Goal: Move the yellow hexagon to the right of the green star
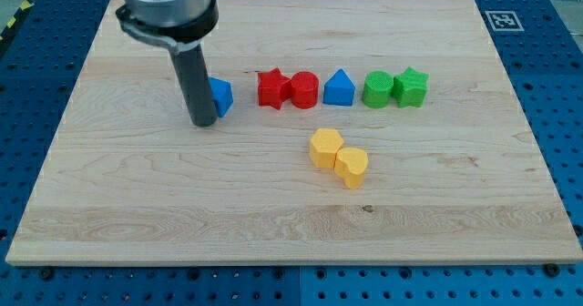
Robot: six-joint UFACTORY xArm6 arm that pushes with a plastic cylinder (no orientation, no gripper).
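Nearest the view's bottom: yellow heart-like block, touching the yellow hexagon on the hexagon's lower right. Both sit a bit below the row, roughly mid-board.

Row across the upper half, view's left to right: blue block (shape unclear, partly hidden by the rod), red star touching red round-ish block, blue triangle-topped block, green round-ish block touching green star. Green star is the row's rightmost piece.

My tip is down on the wooden board, just at the left side of the blue block, touching or nearly so, can't tell which.

Yellow hexagon lies well apart from my tip, toward the view's right and slightly lower. It's below-left of the green star, under the gap between red round block and blue triangle block.

No pincer on this rig, just the rod, so no open/closed state to report.
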